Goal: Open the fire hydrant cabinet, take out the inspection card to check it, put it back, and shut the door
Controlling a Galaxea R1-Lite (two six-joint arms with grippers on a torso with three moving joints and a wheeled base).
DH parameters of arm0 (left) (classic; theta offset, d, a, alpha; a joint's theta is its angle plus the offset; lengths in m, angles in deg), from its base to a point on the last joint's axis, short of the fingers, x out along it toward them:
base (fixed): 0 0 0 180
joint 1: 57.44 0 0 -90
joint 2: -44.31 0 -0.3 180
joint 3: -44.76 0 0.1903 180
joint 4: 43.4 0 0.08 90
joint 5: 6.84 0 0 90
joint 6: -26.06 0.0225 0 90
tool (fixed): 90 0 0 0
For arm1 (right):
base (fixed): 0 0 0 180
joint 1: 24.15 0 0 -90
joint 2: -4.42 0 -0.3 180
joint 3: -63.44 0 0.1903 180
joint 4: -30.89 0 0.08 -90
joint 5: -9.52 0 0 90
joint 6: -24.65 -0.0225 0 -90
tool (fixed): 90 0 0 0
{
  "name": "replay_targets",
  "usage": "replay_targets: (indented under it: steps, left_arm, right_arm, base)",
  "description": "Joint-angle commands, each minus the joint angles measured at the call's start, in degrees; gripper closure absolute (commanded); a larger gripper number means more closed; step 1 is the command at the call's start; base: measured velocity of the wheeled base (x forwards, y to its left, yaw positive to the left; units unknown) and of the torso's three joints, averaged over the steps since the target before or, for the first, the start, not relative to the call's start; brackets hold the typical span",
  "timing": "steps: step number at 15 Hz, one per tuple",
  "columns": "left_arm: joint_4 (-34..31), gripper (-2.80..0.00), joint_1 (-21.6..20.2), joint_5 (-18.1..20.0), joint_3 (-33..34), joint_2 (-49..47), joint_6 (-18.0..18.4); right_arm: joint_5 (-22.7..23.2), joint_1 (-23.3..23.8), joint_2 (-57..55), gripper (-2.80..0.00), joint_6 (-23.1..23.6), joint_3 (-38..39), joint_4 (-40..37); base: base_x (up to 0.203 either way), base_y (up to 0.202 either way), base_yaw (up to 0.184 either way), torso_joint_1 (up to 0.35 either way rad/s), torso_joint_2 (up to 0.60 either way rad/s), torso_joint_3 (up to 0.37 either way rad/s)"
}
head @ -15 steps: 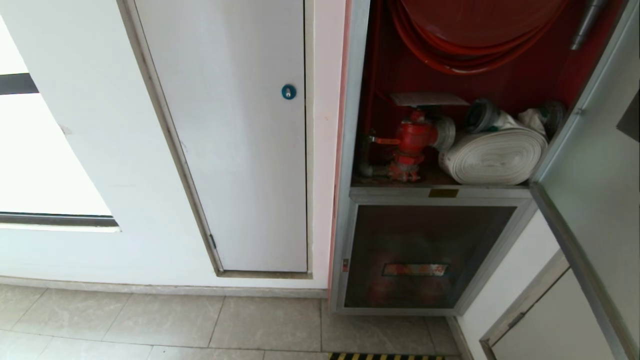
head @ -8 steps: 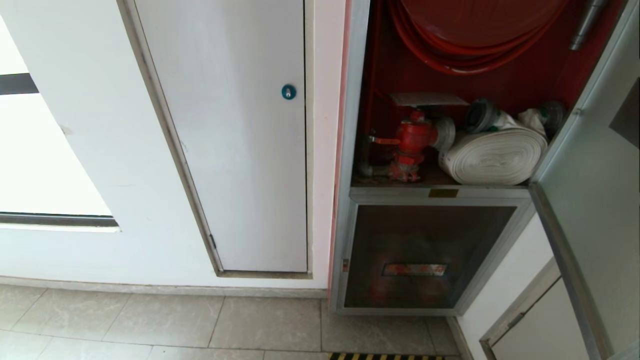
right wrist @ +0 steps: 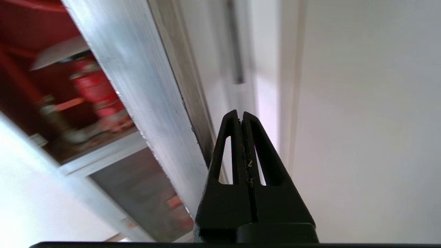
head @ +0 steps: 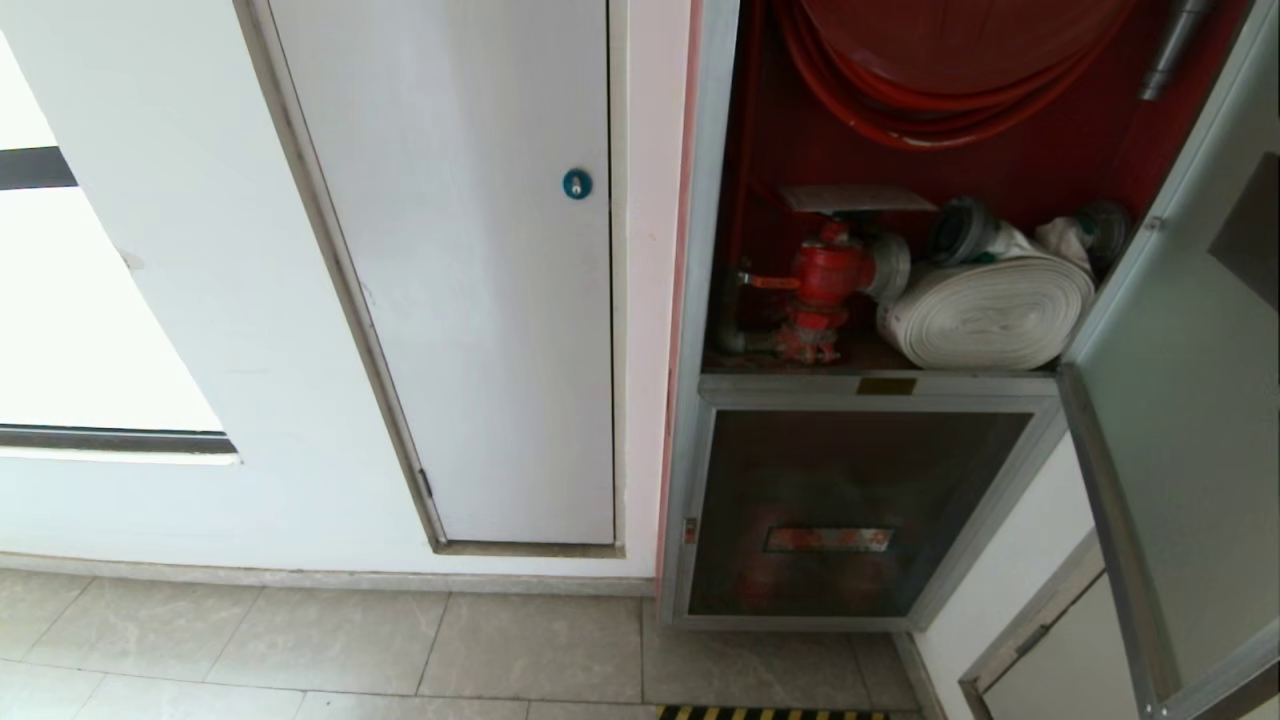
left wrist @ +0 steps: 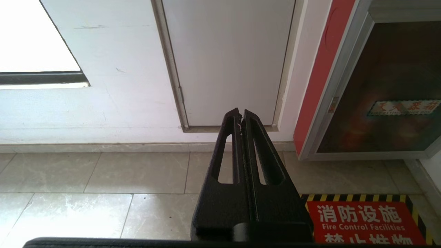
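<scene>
The fire hydrant cabinet [head: 705, 250] stands open, showing a red hose reel [head: 950, 60], a red valve [head: 825, 275] and a rolled white hose [head: 985, 310]. The inspection card [head: 855, 197] lies flat on top of the valve and also shows blurred in the right wrist view [right wrist: 58, 51]. The door [head: 1180, 400] hangs partly open at the right. My right gripper [right wrist: 240, 115] is shut and empty, close beside the door's aluminium frame edge [right wrist: 137, 86]. My left gripper [left wrist: 240, 113] is shut and empty, well above the floor. Neither gripper shows in the head view.
A white panel door with a blue round lock [head: 577, 183] is left of the cabinet. A smaller glass door [head: 850, 510] with a red label sits below the open compartment. A red floor sign [left wrist: 361, 220] with striped border lies before the cabinet.
The door has swung leftward toward the cabinet opening; its free lower corner has come into the head view at the bottom right. Everything inside the cabinet has stayed put.
</scene>
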Motion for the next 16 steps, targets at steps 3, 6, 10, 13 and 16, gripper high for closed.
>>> replay_targets:
  steps: [3, 6, 10, 13, 16]
  left_arm:
    - [-0.02, 0.0, -0.02, 0.02, 0.0, -0.07, 0.01]
    - [-0.02, 0.0, -0.02, 0.02, 0.0, -0.07, 0.01]
    - [-0.02, 0.0, -0.02, 0.06, 0.0, -0.07, 0.01]
    - [0.01, 0.0, -0.02, 0.02, 0.0, -0.07, 0.01]
    - [0.06, 0.0, -0.02, 0.04, 0.0, -0.07, 0.01]
  right_arm:
    - [1.64, -3.95, -0.1, 0.0, -0.13, -0.87, 0.25]
    - [7.98, -4.04, -0.24, 0.0, -0.13, -2.01, 0.31]
    - [16.59, -4.13, -4.95, 0.0, -0.13, -3.31, 0.55]
    - [20.78, -7.17, -7.93, 0.0, -0.21, -3.64, 2.62]
    - [20.95, -14.43, -12.67, 0.0, -0.22, -4.07, 6.54]
  base:
    - [0.0, 0.0, 0.0, 0.0, 0.0, 0.0]
    - [0.0, 0.0, 0.0, 0.0, 0.0, 0.0]
    - [0.0, 0.0, 0.0, 0.0, 0.0, 0.0]
    - [0.0, 0.0, 0.0, 0.0, 0.0, 0.0]
    - [0.0, 0.0, 0.0, 0.0, 0.0, 0.0]
